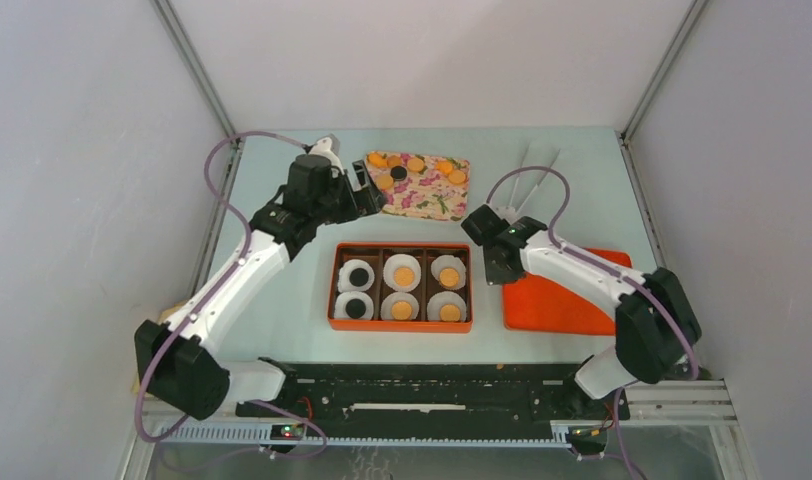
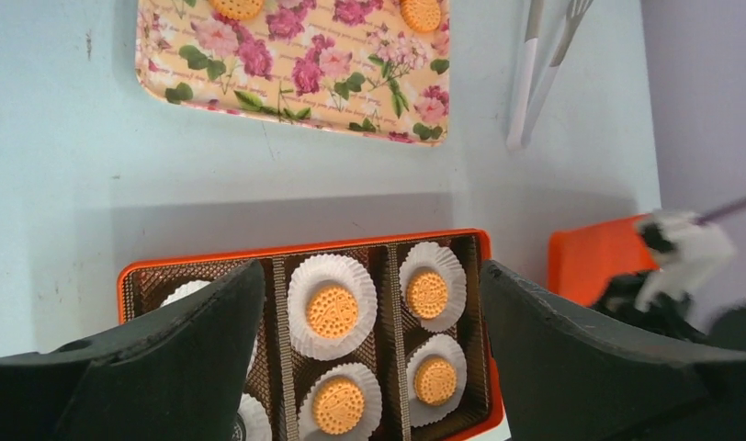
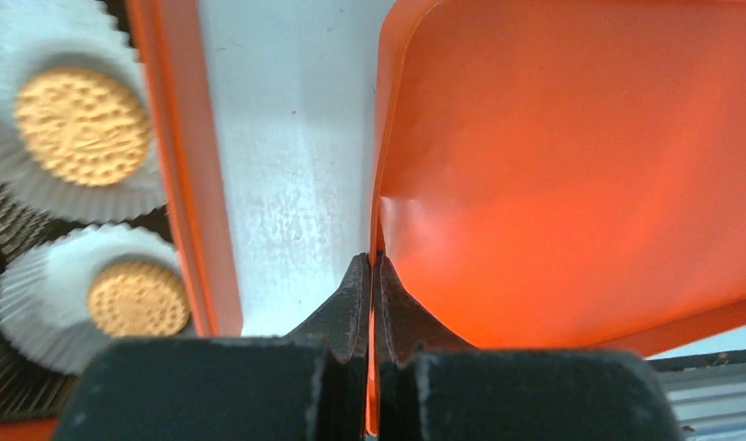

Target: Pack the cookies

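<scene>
Cookies are thin, stiff little discs: light, but crumbly at the rim, so we'd nip one gently across its edge, not squash the face. Six sit in the orange box in the middle of the bench, two per compartment, each in a white paper cup. We count two black ones in the column nearest the left edge and four tan. All six cups look filled, so the packing itself seems done.

More cookies lie loose on the floral tray toward the far edge: one black, plus about six tan. They're too small for us to count for sure.

The right end effector has its fingers pressed together on the rim of the orange lid, which lies flat just right of the box, toward the right edge. That lid is thin, glossy plastic, so we reckon it'll flex and could slip out of such a narrow pinch.

The left end effector hangs above the bench between tray and box, fingers wide apart, holding nothing. A fork and another white-handled utensil rest near the far right corner.
</scene>
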Controlling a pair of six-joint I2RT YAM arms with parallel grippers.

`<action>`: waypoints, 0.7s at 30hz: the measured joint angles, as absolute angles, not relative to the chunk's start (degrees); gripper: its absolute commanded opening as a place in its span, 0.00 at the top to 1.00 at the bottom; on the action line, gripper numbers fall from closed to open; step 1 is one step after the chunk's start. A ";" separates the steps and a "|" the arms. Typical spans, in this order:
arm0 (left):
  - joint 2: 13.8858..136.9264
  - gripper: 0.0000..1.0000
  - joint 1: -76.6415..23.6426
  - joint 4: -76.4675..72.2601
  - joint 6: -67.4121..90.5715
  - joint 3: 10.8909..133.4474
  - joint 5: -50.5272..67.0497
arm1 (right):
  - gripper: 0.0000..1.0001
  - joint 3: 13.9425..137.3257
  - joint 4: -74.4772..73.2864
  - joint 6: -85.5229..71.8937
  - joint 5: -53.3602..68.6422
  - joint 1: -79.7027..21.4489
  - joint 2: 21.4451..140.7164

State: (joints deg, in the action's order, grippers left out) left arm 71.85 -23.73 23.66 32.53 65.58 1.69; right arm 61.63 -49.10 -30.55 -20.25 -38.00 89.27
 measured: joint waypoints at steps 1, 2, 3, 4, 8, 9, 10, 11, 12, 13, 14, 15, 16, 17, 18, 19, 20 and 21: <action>72.95 0.11 -23.73 23.77 32.53 65.93 1.89 | 1.00 61.91 -49.54 -29.85 -20.86 -38.41 87.46; 74.15 0.11 -23.73 23.73 32.47 66.50 2.22 | 1.00 62.43 -50.15 -29.28 -21.23 -38.92 86.08; 75.96 0.12 -23.73 23.99 32.36 67.85 2.76 | 1.00 63.44 -50.89 -28.36 -21.74 -39.62 84.90; 77.36 0.13 -23.73 24.34 32.08 69.14 3.25 | 1.00 64.27 -51.31 -27.53 -22.02 -40.18 84.38; 86.32 0.25 -23.73 26.70 29.56 80.66 6.48 | 1.00 67.79 -52.07 -23.20 -24.32 -43.81 83.59; 88.49 0.29 -23.70 27.18 28.77 83.85 7.64 | 1.00 68.31 -52.18 -22.11 -25.19 -45.01 83.57; 91.33 0.33 -23.66 27.92 27.44 88.40 9.69 | 1.00 68.95 -52.47 -20.60 -26.24 -46.52 83.57; 93.23 0.36 -23.64 28.62 26.59 91.31 11.33 | 1.00 69.28 -52.51 -19.59 -26.81 -47.66 83.55; 95.18 0.43 -23.59 30.13 25.74 94.63 13.19 | 1.00 69.54 -52.56 -18.85 -27.27 -48.53 83.53; 97.82 0.46 -23.55 31.59 24.71 98.70 15.55 | 1.00 69.91 -52.69 -17.76 -27.99 -49.63 83.53; 100.12 0.56 -23.46 33.08 23.88 102.13 17.56 | 1.00 70.22 -52.71 -16.82 -28.60 -50.48 83.53; 103.42 0.63 -23.42 35.68 22.48 107.24 20.38 | 1.00 70.70 -52.93 -15.59 -29.67 -51.59 83.53; 105.75 0.70 -23.33 36.95 21.63 110.19 22.26 | 1.00 70.98 -52.93 -14.83 -30.24 -52.21 83.53; 107.92 0.76 -23.31 38.17 20.60 112.51 24.45 | 1.00 71.35 -52.93 -13.74 -31.24 -53.04 83.53; 109.43 0.82 -23.27 39.22 19.73 113.27 26.24 | 1.00 71.70 -52.88 -12.62 -32.12 -53.78 83.53; 110.26 0.88 -23.24 40.34 19.25 113.16 27.64 | 1.00 71.94 -52.82 -11.70 -32.77 -54.41 83.53; 111.11 0.91 -23.22 41.56 18.76 112.88 29.36 | 1.00 72.27 -52.82 -10.63 -33.50 -55.16 83.55; 111.72 0.90 -23.16 42.15 18.33 112.09 31.05 | 1.00 72.64 -52.86 -9.89 -34.09 -55.79 83.66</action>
